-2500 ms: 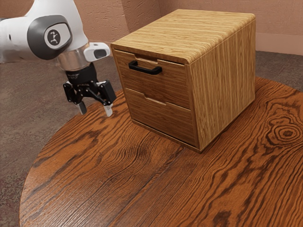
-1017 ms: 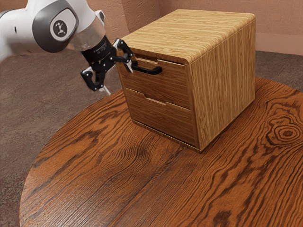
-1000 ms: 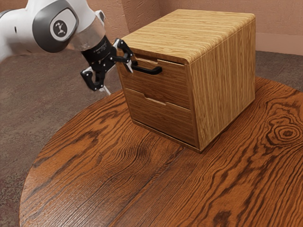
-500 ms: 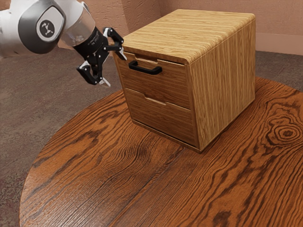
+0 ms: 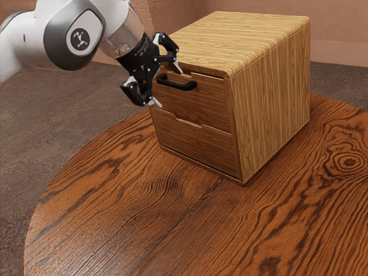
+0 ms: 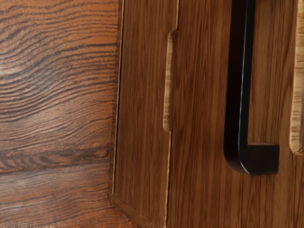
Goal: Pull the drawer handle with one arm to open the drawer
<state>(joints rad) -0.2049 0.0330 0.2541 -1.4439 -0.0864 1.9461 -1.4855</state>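
The gripper (image 5: pixel 165 85) is black with little white tips, on a white and grey arm (image 5: pixel 69 31). Right by it, the handle (image 5: pixel 176 84) is black. The drawer fronts (image 5: pixel 195 106) behind the handle are warm brown wood with thin lines. The box (image 5: pixel 253 46) around them is yellow-gold with stripes. The table (image 5: pixel 172 218) below the hand is dark red-brown with wavy black lines.

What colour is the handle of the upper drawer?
Black. The handle shows best in the wrist view, against the brown wooden drawer front.

No readable text or numbers; white emblem (image 5: pixel 80 38) (no letters) on arm's grey joint cap (image 5: pixel 57 41)
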